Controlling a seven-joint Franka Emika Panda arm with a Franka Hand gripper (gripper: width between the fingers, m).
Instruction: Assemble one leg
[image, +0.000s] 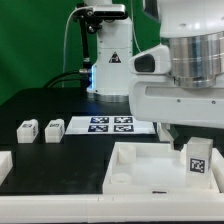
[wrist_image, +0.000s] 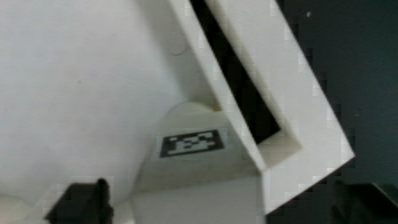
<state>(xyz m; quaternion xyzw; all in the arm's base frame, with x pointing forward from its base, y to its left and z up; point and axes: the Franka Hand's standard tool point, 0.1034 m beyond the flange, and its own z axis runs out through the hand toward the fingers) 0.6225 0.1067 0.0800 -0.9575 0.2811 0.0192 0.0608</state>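
Note:
The leg (image: 196, 160) is a small white peg with a black-and-white tag. It stands upright under my gripper (image: 193, 148), at the corner of the white tray-like part (image: 140, 160) on the exterior view's right. In the wrist view the leg (wrist_image: 199, 150) runs down between my gripper's (wrist_image: 214, 208) dark fingers (wrist_image: 80, 205), tag facing the camera, close beside the tray's raised rim (wrist_image: 267, 70). The gripper is open around the leg. Where the leg's lower end meets the tray is hidden.
Two more loose legs (image: 27, 130) (image: 53, 129) lie on the black table at the exterior view's left. The marker board (image: 110, 124) lies behind the tray. Another white part (image: 3, 166) sits at the left edge. A camera stand (image: 108, 60) is at the back.

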